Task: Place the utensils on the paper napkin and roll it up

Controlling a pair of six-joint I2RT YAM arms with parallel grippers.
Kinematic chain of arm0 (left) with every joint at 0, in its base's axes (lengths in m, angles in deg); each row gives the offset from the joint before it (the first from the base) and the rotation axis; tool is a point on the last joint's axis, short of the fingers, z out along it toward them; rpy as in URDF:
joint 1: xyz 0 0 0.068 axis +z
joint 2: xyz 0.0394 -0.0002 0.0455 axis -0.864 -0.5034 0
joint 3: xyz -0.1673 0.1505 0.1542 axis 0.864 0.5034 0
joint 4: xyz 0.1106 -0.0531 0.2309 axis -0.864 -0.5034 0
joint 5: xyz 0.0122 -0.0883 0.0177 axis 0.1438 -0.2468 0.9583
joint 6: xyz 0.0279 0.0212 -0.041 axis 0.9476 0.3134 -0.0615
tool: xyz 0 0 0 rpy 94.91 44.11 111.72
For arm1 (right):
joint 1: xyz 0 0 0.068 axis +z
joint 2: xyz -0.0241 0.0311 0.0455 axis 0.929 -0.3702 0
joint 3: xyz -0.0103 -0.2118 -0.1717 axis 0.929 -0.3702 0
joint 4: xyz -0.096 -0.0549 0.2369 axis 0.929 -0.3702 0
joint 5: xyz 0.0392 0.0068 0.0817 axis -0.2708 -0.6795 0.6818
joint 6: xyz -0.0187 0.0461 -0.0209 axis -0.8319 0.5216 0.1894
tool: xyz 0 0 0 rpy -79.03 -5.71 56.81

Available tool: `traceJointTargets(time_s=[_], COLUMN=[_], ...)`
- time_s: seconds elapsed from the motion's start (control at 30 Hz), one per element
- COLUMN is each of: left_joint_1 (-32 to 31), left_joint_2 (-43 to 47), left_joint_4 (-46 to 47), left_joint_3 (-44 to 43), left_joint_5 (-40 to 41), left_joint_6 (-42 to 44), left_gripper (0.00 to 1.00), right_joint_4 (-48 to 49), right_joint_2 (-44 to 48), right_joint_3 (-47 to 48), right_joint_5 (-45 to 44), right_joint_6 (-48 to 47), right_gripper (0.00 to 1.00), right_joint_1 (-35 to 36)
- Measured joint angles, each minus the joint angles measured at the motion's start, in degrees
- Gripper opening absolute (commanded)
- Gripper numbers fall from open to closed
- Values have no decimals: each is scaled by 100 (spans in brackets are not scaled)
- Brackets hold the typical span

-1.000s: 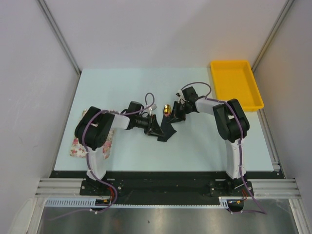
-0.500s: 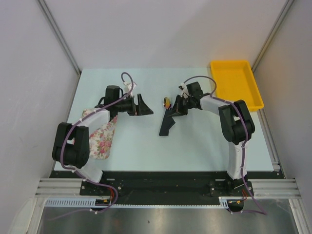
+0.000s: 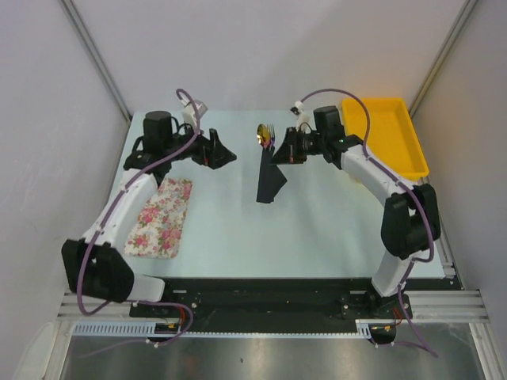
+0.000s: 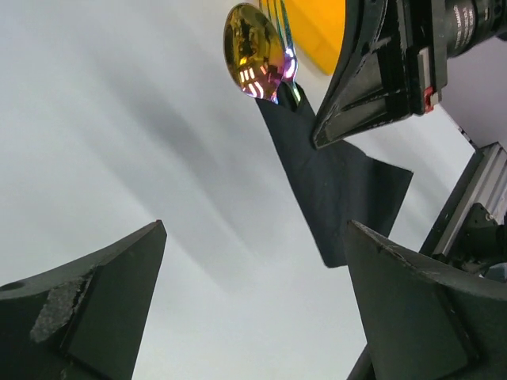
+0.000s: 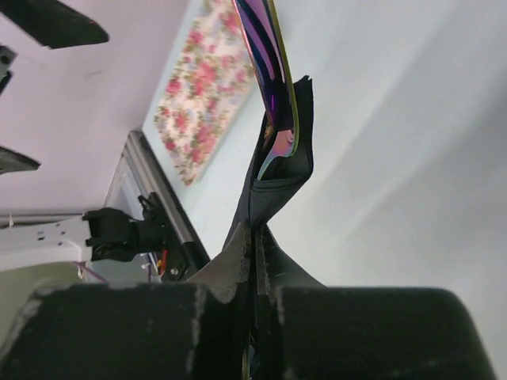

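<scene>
The black paper napkin (image 3: 271, 180) hangs in the air, folded around the utensils (image 3: 265, 132), whose gold spoon bowl and fork tines stick out of its top. My right gripper (image 3: 283, 151) is shut on the napkin's upper part. In the right wrist view the fingers (image 5: 238, 261) pinch the napkin (image 5: 279, 186) below an iridescent utensil (image 5: 269, 55). My left gripper (image 3: 227, 156) is open and empty, well left of the bundle. Its view shows the spoon (image 4: 252, 49) and the napkin (image 4: 337, 178) beyond its spread fingertips (image 4: 150, 237).
A pink-and-white floral cloth mat (image 3: 161, 216) lies flat on the table's left side, under the left arm. A yellow tray (image 3: 380, 150) stands at the far right corner. Grey walls close in both sides of the table.
My left gripper opened, let go of the bundle and swung away to the far left. My right gripper carried the napkin and utensils up and toward the far side.
</scene>
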Motion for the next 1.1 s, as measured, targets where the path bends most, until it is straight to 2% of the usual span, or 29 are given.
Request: traceJointTargets(time_s=[0.2, 0.37, 0.5, 0.6, 0.8, 1.1], left_joint_1=[92, 85, -85, -236, -780, -1248], left_joint_2=[1593, 2439, 2347, 2142, 2138, 2081], left_joint_4=[175, 852, 1174, 1338, 2020, 3001], left_joint_3=[284, 732, 890, 1123, 1628, 1727], left_joint_5=[-404, -1016, -1460, -1611, -1823, -1978], left_joint_6=[352, 26, -404, -732, -1414, -2065], left_gripper=[99, 99, 95, 86, 83, 74], right_joint_4=[-186, -415, -680, -831, -887, -890], right_joint_2=[964, 1460, 1818, 2111, 2623, 2848], right_joint_3=[275, 380, 433, 433, 413, 374], right_joint_5=[269, 396, 422, 435, 428, 334], right_joint_6=[-297, -507, -715, -826, -863, -942], right_gripper=[0, 0, 0, 0, 0, 0], right_joint_1=[173, 319, 487, 658, 981, 1373])
